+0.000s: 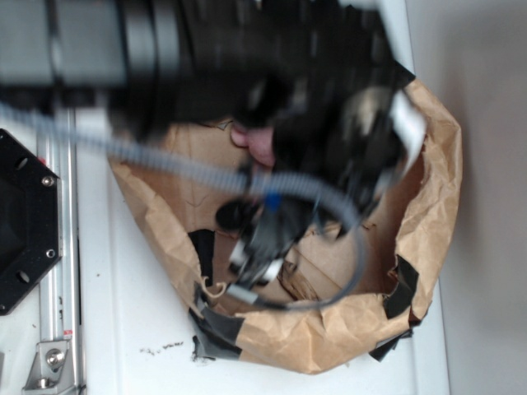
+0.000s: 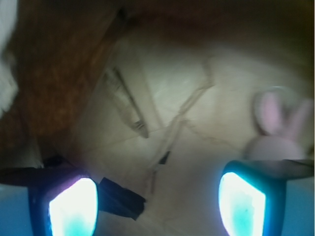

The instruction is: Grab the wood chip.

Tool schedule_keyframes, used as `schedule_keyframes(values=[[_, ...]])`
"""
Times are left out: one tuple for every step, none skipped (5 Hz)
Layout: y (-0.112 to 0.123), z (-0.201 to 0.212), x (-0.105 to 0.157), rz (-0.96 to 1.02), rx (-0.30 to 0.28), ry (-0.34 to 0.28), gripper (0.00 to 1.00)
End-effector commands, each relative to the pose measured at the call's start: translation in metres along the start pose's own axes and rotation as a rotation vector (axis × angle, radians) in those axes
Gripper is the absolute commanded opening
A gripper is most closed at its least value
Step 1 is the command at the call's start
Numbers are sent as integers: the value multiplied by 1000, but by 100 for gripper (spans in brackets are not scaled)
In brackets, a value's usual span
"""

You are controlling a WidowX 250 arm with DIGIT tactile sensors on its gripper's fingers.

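We see a white tabletop point(image 1: 123, 329) with a few dark crumbs point(image 1: 160, 348) scattered near its front edge. A silver metal rail point(image 1: 56, 271) runs along the left side, with a black octagonal plate point(image 1: 25, 222) bolted beside it. On the right, a plain grey-beige wall point(image 1: 486, 99) meets the table edge. Lighting is soft and even, shadows weak. The exterior view is blurred, so we can't resolve finer detail.

You are looking at a lab-style robot bench: white tabletop point(image 1: 123, 313), metal mounting rail point(image 1: 58, 271), taped brown paper bin point(image 1: 428, 214).
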State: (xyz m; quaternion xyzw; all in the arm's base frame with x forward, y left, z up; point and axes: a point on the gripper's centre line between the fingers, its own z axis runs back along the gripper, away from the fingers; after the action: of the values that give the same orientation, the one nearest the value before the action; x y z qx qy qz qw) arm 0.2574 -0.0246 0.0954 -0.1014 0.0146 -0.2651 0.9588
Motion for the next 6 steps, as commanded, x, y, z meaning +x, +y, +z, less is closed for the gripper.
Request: schedule_keyframes(values=[[-25,-22,11,-106,91,-12,100],[-13,-27,11,-89,84,-9,100],[16,-11,10,-20,43,-48,100],[39,-3,9,16,40,-63,100],[40,-7,12,8,40,-50,100],[11,-19,19,-73,58,-20,100]])
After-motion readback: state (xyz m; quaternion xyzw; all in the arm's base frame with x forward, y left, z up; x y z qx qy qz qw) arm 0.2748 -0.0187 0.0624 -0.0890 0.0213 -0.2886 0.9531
